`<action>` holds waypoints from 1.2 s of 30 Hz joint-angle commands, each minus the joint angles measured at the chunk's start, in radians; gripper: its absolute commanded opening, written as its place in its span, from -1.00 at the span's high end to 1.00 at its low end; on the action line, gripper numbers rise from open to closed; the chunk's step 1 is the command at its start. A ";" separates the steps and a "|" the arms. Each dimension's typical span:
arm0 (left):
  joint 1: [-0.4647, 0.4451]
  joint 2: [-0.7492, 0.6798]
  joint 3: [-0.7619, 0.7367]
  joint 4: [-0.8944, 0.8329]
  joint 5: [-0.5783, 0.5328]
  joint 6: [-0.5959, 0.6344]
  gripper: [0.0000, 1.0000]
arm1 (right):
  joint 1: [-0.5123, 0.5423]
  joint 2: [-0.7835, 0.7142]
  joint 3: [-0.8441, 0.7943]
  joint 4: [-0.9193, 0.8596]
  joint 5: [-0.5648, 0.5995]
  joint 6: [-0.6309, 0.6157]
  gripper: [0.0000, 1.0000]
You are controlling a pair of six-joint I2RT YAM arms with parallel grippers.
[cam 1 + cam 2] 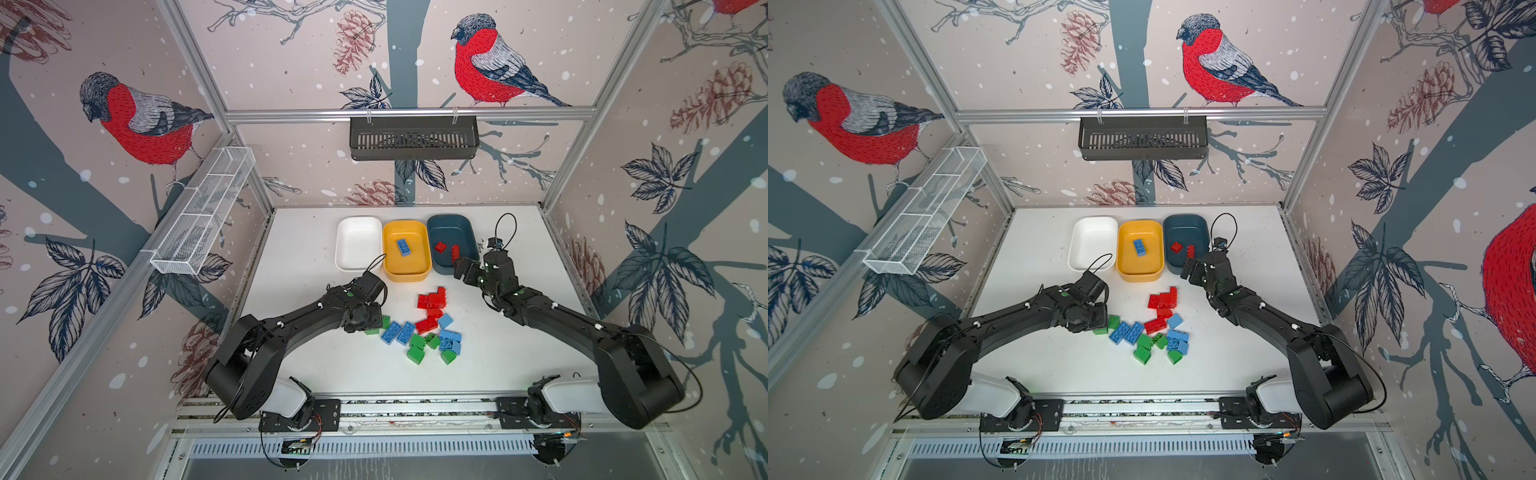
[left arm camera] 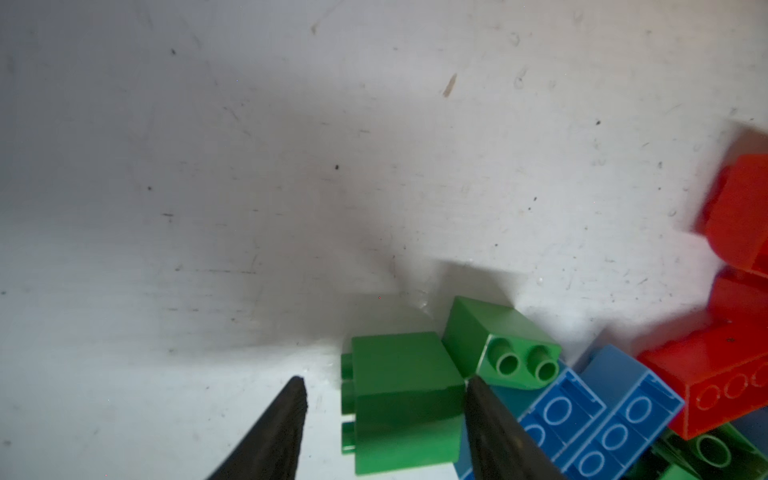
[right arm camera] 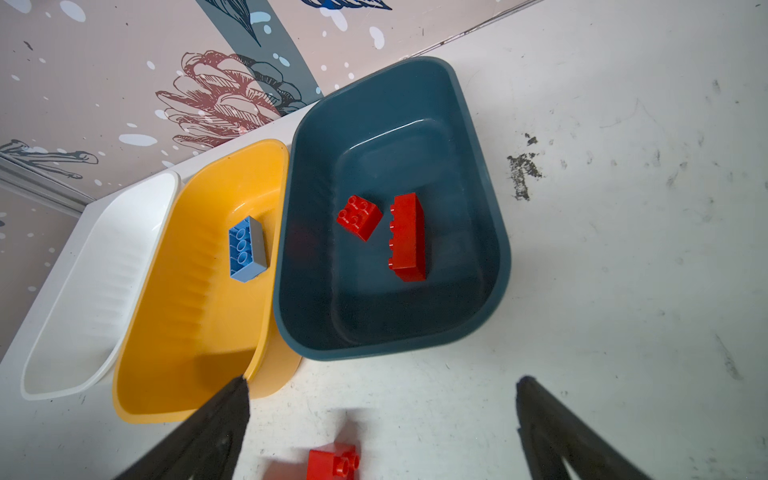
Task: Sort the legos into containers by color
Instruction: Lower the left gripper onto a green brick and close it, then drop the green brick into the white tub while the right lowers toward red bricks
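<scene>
Loose legos lie mid-table in both top views: red ones (image 1: 432, 299), blue ones (image 1: 398, 331) and green ones (image 1: 415, 353). My left gripper (image 2: 384, 380) is low at the pile's left edge, open around a green brick (image 2: 403, 399). One finger touches the brick's side; the other stands a little off its studs. Behind the pile stand the white container (image 1: 358, 243), which is empty, the yellow one (image 1: 405, 266) holding a blue brick (image 1: 404, 246), and the teal one (image 1: 453, 226) holding two red bricks (image 3: 405, 237). My right gripper (image 3: 383, 381) hangs open and empty by the teal container's front rim.
A small red brick (image 3: 332, 461) lies on the table below my right gripper. A black slotted basket (image 1: 413, 137) hangs on the back rail. A white wire-mesh basket (image 1: 203, 208) sits along the left wall. A second green brick (image 2: 498, 340) leans against the one between my left fingers.
</scene>
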 commanded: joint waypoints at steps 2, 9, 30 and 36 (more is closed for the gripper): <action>0.003 0.011 -0.012 0.020 0.013 0.017 -0.21 | 0.001 0.009 0.014 0.026 0.010 0.014 -0.99; 0.003 0.055 -0.005 0.015 0.013 0.075 -0.17 | 0.003 0.015 0.023 0.027 -0.012 0.010 -0.99; 0.092 -0.106 0.062 0.171 -0.121 0.108 0.28 | 0.041 -0.018 0.006 -0.031 -0.043 -0.019 -0.99; 0.169 -0.071 0.125 0.295 -0.152 0.101 0.28 | 0.049 -0.048 -0.022 -0.104 -0.042 0.012 -0.99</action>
